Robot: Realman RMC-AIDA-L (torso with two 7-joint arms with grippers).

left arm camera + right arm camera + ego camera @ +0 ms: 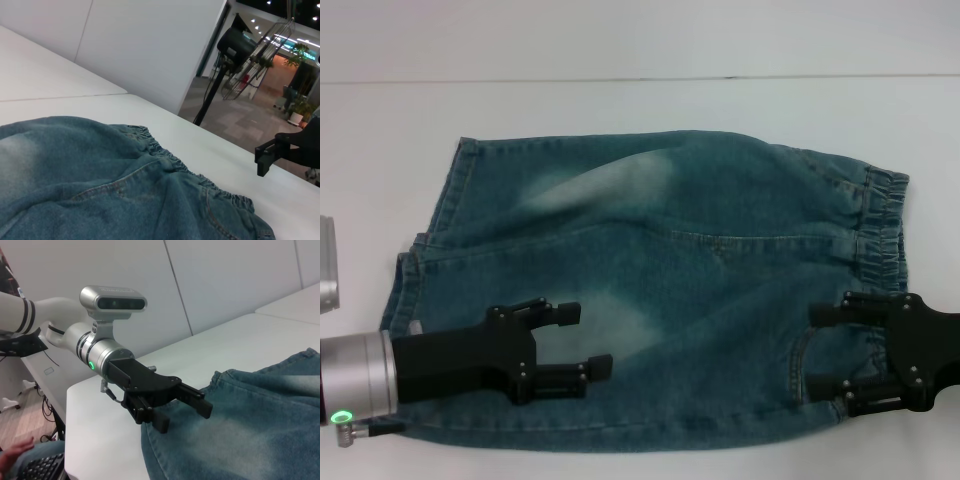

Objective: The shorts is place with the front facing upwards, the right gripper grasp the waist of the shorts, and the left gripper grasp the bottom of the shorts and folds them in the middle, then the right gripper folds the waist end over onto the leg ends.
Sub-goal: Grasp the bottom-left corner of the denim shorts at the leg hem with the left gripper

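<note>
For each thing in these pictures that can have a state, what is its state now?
shorts: spread flat on the table, not folded, waistband toward the robot's right
left gripper: open, over the leg side of the shorts, holding nothing
right gripper: open, over the waist side, holding nothing
green light on the left wrist: lit

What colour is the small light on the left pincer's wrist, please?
Green, clearest in the right wrist view.

Blue-green denim shorts [670, 260] flat on white table [620, 110], gathered waist [880, 230] right, leg hems [430, 250] left.
</note>
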